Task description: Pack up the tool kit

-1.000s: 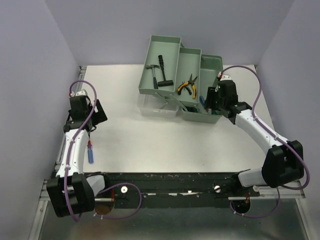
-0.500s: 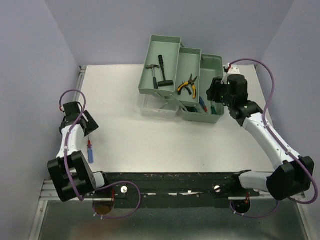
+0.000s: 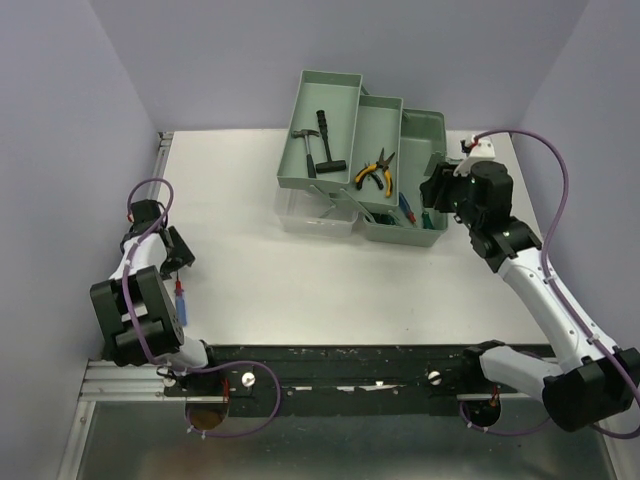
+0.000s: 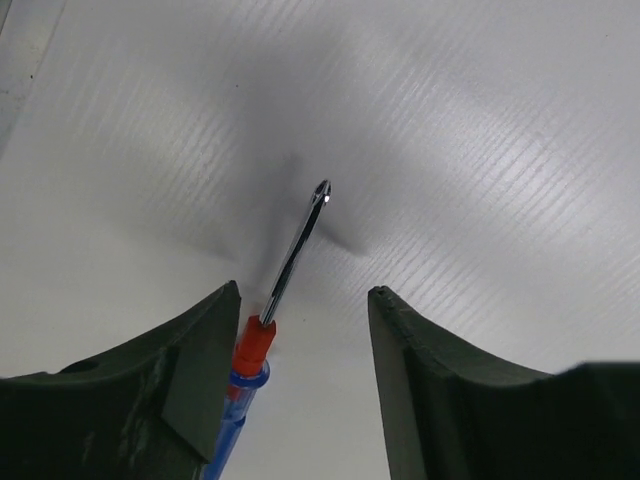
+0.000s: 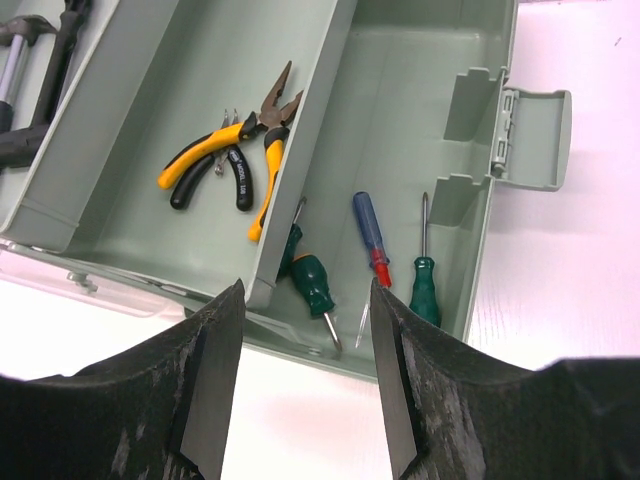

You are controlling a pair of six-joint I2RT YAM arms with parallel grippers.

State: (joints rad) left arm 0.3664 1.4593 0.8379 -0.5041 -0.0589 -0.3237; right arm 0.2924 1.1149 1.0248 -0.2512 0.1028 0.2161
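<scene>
The sage-green toolbox [image 3: 345, 95] stands open at the table's back, its tiers fanned out. A small hammer [image 3: 322, 140] lies in the upper tray and yellow-handled pliers [image 3: 374, 171] in the middle tray. In the right wrist view the bottom bin [image 5: 410, 90] holds a green screwdriver [image 5: 312, 275], a blue one [image 5: 368, 228] and a thin green one [image 5: 424, 288]. My right gripper [image 5: 306, 285] is open and empty above the box's near edge. A blue screwdriver with a red collar [image 4: 246, 368] lies on the table at the left [image 3: 181, 306]. My left gripper [image 4: 303, 290] is open around its shaft, the handle close to the left finger.
The translucent lid [image 3: 312, 214] lies in front of the toolbox. The white table [image 3: 300, 280] ends in a dark rail at the near edge, and purple walls close in on both sides. The left table edge runs close to my left arm.
My left gripper has swung back and down to the blue screwdriver near the left edge. My right gripper has pulled up and to the right, away from the bottom bin.
</scene>
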